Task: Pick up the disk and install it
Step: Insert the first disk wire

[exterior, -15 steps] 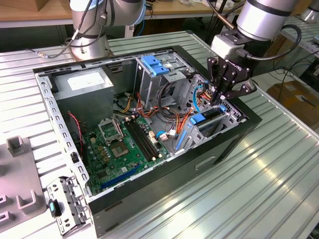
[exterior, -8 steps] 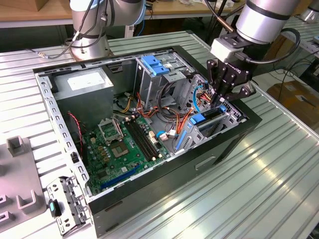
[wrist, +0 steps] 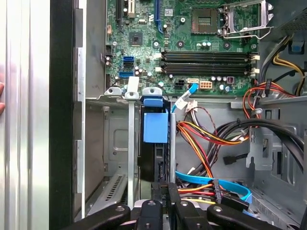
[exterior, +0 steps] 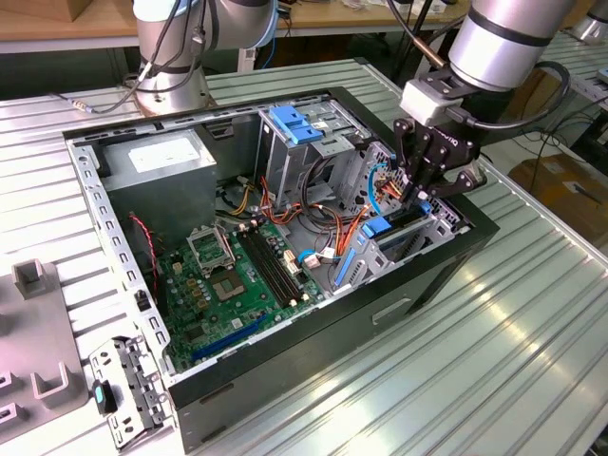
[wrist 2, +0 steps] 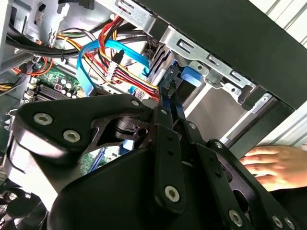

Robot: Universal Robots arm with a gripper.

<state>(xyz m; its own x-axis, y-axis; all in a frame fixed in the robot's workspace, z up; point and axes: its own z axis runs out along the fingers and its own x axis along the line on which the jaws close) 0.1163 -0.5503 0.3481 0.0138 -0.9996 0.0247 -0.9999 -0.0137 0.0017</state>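
The disk (wrist: pixel 156 143) stands on edge in the drive bay (exterior: pixel 418 237) at the corner of the open computer case (exterior: pixel 285 351), blue rails showing. The end effector (exterior: pixel 421 185) sits right above it, fingers (wrist 2: pixel 168 103) pressed together on its upper edge. A hand (wrist 2: pixel 280 165) rests just outside the case, on the table (exterior: pixel 494 380).

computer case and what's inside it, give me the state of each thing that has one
computer case: side open, lying flat
disk: standing on edge in the drive bay, below the hand
hand: fingers together, over the disk's edge
CPU socket: empty, latch open
memory slots: empty
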